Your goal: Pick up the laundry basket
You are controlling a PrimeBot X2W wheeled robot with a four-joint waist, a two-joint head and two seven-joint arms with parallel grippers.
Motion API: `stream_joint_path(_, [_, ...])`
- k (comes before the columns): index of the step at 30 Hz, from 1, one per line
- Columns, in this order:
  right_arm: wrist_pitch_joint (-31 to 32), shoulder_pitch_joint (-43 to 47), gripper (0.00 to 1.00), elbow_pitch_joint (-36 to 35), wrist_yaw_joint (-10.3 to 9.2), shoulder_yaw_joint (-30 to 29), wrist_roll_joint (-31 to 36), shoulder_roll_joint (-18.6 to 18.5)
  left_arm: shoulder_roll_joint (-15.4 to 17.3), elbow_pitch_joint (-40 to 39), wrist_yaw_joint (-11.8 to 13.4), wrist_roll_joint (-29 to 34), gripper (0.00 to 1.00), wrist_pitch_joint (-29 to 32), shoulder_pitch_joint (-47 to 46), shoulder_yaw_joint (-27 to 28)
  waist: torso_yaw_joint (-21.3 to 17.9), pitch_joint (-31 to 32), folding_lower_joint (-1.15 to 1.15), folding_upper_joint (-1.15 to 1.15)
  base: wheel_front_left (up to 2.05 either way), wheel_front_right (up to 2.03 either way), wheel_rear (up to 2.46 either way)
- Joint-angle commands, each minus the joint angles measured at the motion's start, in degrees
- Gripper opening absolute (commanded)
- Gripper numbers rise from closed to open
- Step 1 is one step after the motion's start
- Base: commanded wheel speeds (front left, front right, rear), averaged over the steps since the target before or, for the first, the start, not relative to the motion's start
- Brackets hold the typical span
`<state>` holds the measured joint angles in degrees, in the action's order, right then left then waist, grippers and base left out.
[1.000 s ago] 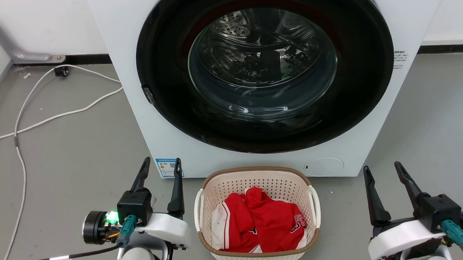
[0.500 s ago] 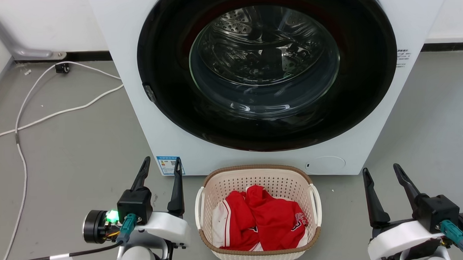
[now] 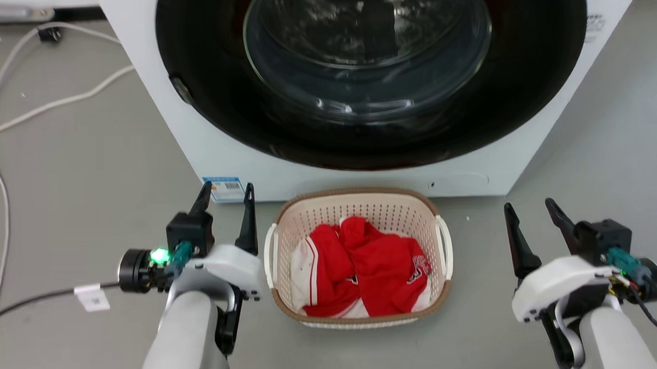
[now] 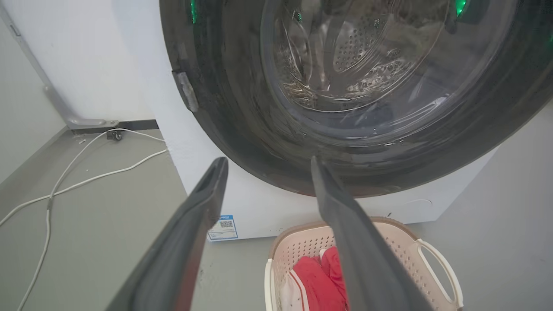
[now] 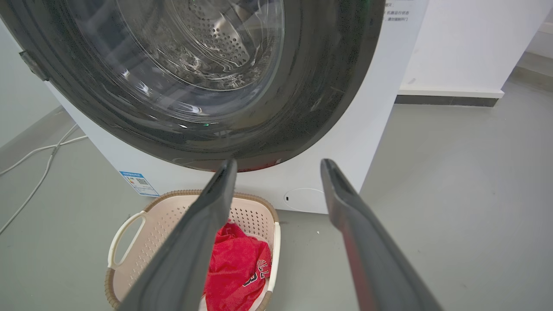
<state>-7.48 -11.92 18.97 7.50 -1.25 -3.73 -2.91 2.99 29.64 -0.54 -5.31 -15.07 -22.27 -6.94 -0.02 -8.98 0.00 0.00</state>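
Head view: laundry basket [image 3: 356, 193] sits on the floor [image 3: 88, 176], close against the front of the washing machine [image 3: 139, 76], with a red jersey [image 3: 375, 265] bundled inside. Left tool [image 3: 227, 186] is just beside the basket's left handle; right tool [image 3: 527, 203] stands well off its right side. I read both as spread wide, gripping nothing. Left wrist view adds a grey pipe [image 4: 56, 103] running down the wall. Right wrist view adds the dark skirting [image 5: 449, 100] right of the machine, and the drum's perforations come out sharply.

Head view lower and closer over the laundry basket [image 3: 384, 210].
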Motion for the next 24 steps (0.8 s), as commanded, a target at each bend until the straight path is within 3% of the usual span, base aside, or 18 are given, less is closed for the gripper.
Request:
stream_joint_path(1, [0.2, -2.5, 1.0, 1.9, -0.02, -0.1, 0.1, 0.0, 0.1, 2.6, -0.4, -0.3, 1.0, -0.1, -2.5, 0.1, -0.7, -3.6, 0.0, 0.0, 0.0, 0.0, 0.0])
stream_joint_path(11, [1.6, -16.1, 1.0, 16.5, -0.02, 1.6, -1.5, 0.1, 1.4, 16.5, -1.7, -2.0, 1.0, -0.1, -14.9, 1.5, -2.0, -15.8, 0.0, 0.0, 0.0, 0.0, 0.0])
stream_joint_path(24, [2.6, -33.9, 1.0, 35.5, -0.02, 9.8, -8.0, 0.0, 4.6, 32.5, -3.4, -4.0, 1.0, 2.1, -29.6, 2.4, -3.8, -29.8, 0.0, 0.0, 0.0, 0.0, 0.0])
